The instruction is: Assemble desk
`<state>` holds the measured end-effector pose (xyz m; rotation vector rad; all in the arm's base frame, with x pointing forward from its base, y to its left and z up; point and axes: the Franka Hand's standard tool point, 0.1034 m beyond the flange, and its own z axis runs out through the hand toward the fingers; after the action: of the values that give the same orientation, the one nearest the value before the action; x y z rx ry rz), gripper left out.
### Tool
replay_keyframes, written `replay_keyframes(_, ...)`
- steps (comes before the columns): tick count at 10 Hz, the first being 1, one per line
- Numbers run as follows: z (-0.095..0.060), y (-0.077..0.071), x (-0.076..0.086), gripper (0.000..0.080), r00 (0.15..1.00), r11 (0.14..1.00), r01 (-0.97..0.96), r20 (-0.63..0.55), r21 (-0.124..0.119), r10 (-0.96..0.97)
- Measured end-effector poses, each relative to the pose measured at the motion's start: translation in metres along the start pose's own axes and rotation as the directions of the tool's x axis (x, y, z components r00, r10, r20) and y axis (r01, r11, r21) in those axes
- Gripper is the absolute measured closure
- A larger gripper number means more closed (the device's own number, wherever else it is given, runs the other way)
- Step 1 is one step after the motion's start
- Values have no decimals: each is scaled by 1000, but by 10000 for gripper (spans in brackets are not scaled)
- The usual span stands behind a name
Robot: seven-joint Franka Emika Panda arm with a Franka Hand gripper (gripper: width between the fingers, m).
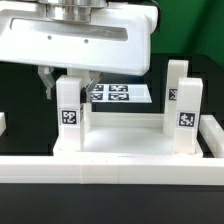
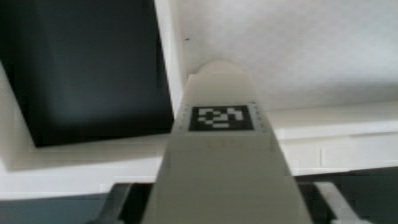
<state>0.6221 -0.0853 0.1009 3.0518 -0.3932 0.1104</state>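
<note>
The white desk tabletop [image 1: 125, 135] lies on the black table with legs standing up from its corners. Four legs show: one at the exterior view's near left [image 1: 68, 112], one at the near right [image 1: 187, 108], one at the far right [image 1: 177, 78], one at the far left. My gripper [image 1: 67, 82] hangs over the near left leg with a finger [image 1: 45, 82] on each side of its top. In the wrist view this tagged leg [image 2: 221, 117] runs up between my fingers [image 2: 135, 200]. The jaws are closed on it. The tabletop shows behind it [image 2: 285, 50].
The marker board [image 1: 120, 95] lies flat behind the desk. A long white border bar [image 1: 110, 166] runs along the front and another stands at the exterior view's right [image 1: 214, 130]. A small white piece [image 1: 3, 122] shows at the left edge.
</note>
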Motion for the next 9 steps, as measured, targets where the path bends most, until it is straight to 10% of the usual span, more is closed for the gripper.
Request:
replay_keyframes(6,0,-2,-11,487,945,946,-323,52,-8,323)
replay_keyframes(7,0,-1,-11,239,949,950,-311,51,-9,311)
replay_keyframes(9,0,-2,-11,175,948,950,-313,51,-8,313)
